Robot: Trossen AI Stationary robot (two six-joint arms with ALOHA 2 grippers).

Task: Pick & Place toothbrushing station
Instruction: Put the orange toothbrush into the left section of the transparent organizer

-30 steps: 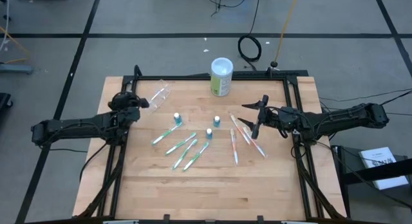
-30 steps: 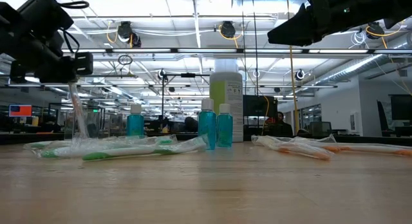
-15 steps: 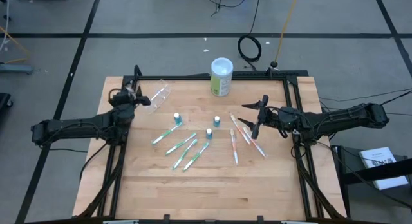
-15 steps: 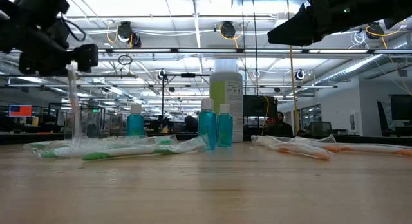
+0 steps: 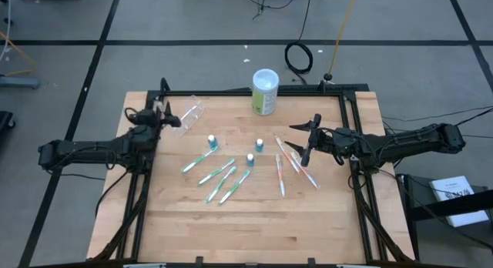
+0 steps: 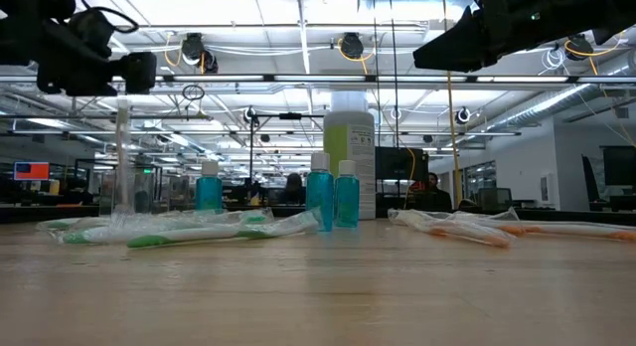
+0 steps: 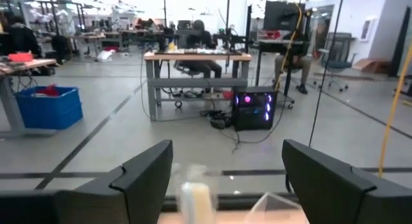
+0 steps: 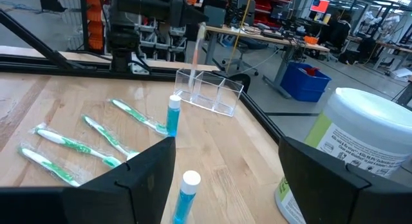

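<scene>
Two grippers, both with fingers spread and holding nothing. Left gripper (image 5: 159, 114) sits near the table's (image 5: 323, 214) far-left corner, just beside the clear holder (image 5: 191, 112), in which one pale toothbrush (image 8: 200, 49) stands upright. Right gripper (image 5: 303, 142) hovers over the pinkish toothbrushes (image 5: 296, 164) toward the right edge. Green toothbrushes (image 5: 219, 179) and teal tubes (image 5: 250, 159) lie mid-table.

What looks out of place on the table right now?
One pale pinkish toothbrush stands upright in the clear plastic organizer at the table's far left corner, while the green-and-white toothbrushes and small teal white-capped tubes lie scattered on the wooden table.
</scene>
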